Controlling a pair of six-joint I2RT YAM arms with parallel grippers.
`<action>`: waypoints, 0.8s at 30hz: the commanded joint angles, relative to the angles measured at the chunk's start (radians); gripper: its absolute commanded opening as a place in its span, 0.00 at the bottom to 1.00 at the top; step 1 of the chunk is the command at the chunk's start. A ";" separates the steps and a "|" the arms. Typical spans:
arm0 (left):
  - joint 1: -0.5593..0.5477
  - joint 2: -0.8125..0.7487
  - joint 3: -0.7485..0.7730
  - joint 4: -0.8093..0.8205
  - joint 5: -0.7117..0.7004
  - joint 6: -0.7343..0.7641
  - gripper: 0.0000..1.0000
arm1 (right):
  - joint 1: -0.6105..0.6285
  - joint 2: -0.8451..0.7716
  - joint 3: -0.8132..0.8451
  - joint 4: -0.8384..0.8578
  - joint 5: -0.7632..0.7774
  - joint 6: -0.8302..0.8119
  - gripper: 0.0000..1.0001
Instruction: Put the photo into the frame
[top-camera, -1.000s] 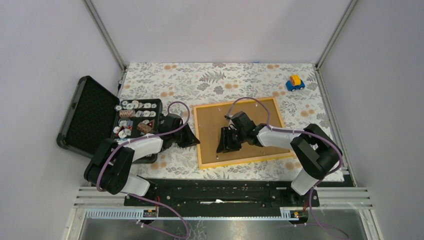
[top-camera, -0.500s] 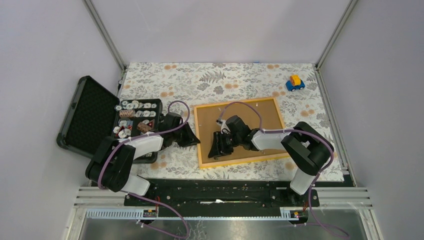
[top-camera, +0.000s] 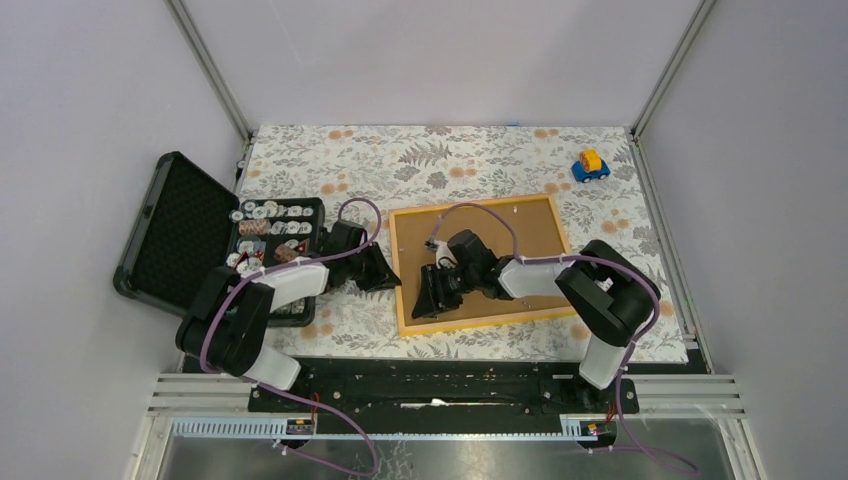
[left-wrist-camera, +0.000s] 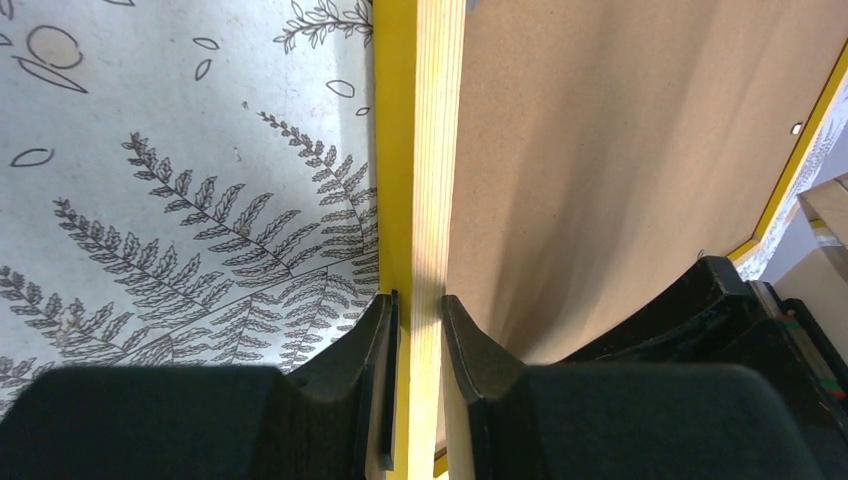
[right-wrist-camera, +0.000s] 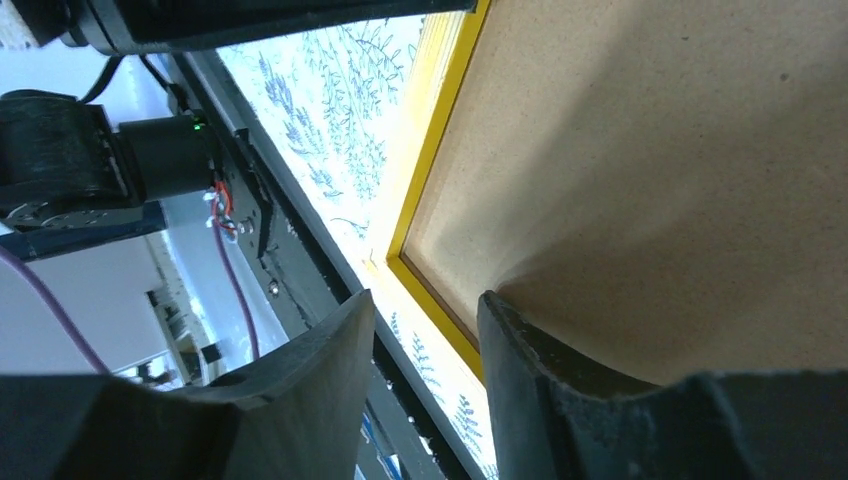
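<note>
**Frame back-up on the surface, backing in, photo out of sight**

Frame (top-camera: 480, 203) lies flat on the flowered surface (top-camera: 450, 160), in front of the two arms and a little right of centre. Its back faces up: a brown backing (top-camera: 520, 235) fills the opening inside the yellow rails. The photo cannot be seen in any view. It may sit under the backing, but the pictures do not settle that. If it does, my judgement is that the loading is done and only fixing the backing and letting go remain. If it does not, the main step is not yet done.

The frame's long axis runs left to right across the surface. It is turned slightly, so the right end lies farther from the arm bases than the left end. The short sides run near to far.

The left hand (left-wrist-camera: 418, 310) is closed on the frame's left rail (left-wrist-camera: 425, 150), with one finger outside over the cloth and the other inside against the backing. The right hand (right-wrist-camera: 425, 310) is low over the backing near the frame's near-left corner (right-wrist-camera: 440, 140). Its jaws stand apart with nothing between them, and whether a finger presses the board I cannot tell.

Farther out, an opened case (top-camera: 180, 230) lies to the left. A toy car (top-camera: 590, 164) stands at the far right, well apart from the frame.
</note>
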 joint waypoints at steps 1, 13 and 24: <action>0.009 -0.091 0.004 0.039 -0.144 0.031 0.25 | 0.013 -0.042 0.111 -0.269 0.126 -0.130 0.55; -0.047 -0.340 -0.098 -0.116 -0.104 0.042 0.99 | -0.204 -0.285 0.258 -0.707 0.708 -0.274 0.97; -0.290 -0.367 -0.079 -0.276 -0.071 -0.327 0.99 | -0.779 -0.122 0.427 -0.772 0.631 -0.210 0.99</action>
